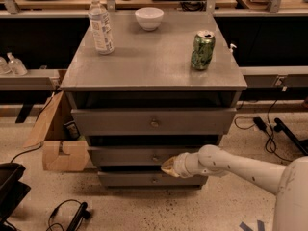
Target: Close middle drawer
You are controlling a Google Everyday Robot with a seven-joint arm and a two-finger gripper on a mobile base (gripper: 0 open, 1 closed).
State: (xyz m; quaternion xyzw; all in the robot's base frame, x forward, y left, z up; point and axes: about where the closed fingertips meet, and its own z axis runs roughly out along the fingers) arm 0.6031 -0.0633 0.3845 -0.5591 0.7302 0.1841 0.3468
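The middle drawer (125, 156) is the grey front of medium width in the grey cabinet, with a small round knob (155, 157). It sticks out a little further than the bottom drawer (125, 179) and less than the top drawer (115, 121). My gripper (169, 167), on a white arm coming in from the lower right, is at the middle drawer's front, just below and right of its knob. Its tan tip is against or very close to the front.
On the cabinet top (149, 57) stand a water bottle (101, 25), a white bowl (149, 18) and a green can (202, 50). A cardboard box (57, 143) sits on the floor at the left. Cables (67, 215) lie at the lower left and at the right.
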